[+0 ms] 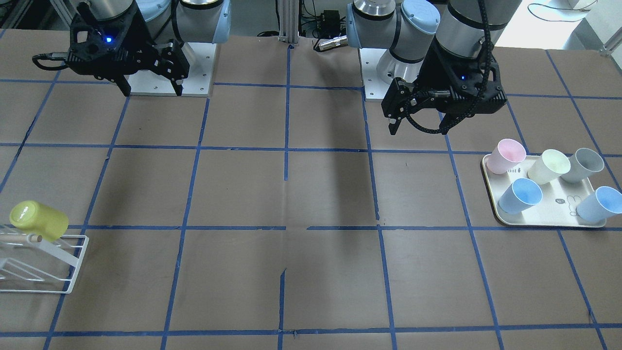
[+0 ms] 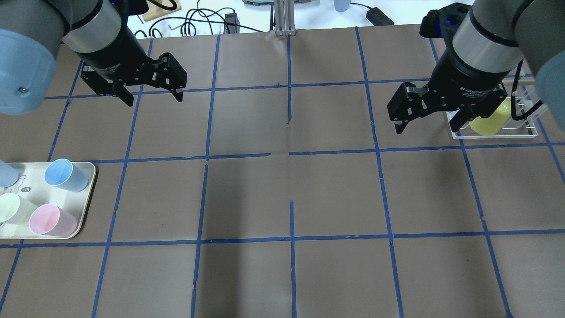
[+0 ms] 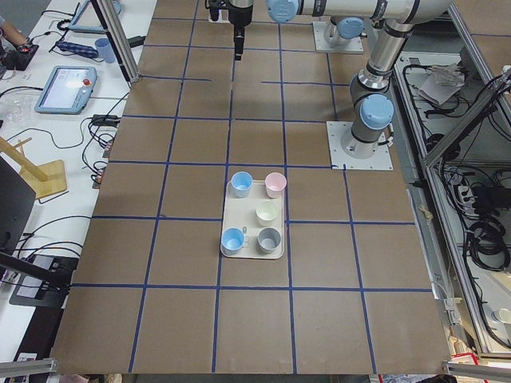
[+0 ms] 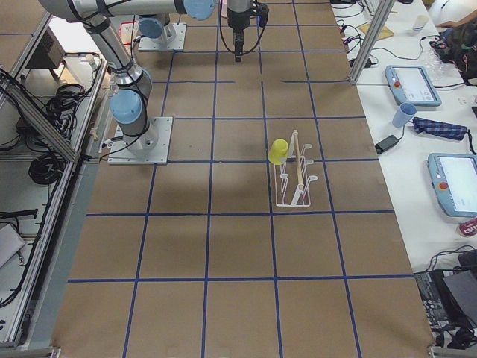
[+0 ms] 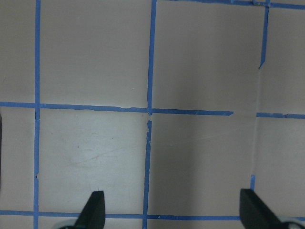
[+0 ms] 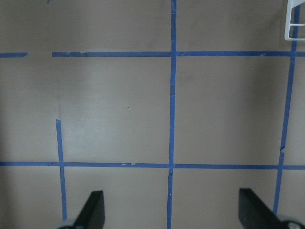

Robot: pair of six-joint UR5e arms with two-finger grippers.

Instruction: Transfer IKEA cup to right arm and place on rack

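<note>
The bright yellow IKEA cup (image 1: 39, 221) hangs upside down and tilted on a prong of the white wire rack (image 1: 73, 262), on the table on the robot's right. It also shows in the overhead view (image 2: 487, 121) and in the exterior right view (image 4: 278, 151). My right gripper (image 2: 427, 128) is open and empty, above the table just beside the rack (image 2: 525, 132), apart from the cup. My left gripper (image 2: 154, 100) is open and empty over bare table on the other side. Both wrist views show open fingertips (image 5: 93, 210) (image 6: 93, 210) over paper.
A cream tray (image 1: 491, 194) on the robot's left holds a pink cup (image 1: 506, 155), a pale cream cup (image 1: 549, 166), a grey cup (image 1: 585, 164) and two blue cups (image 1: 520, 196). Blue tape lines grid the brown table. A rack corner (image 6: 295, 28) shows in the right wrist view.
</note>
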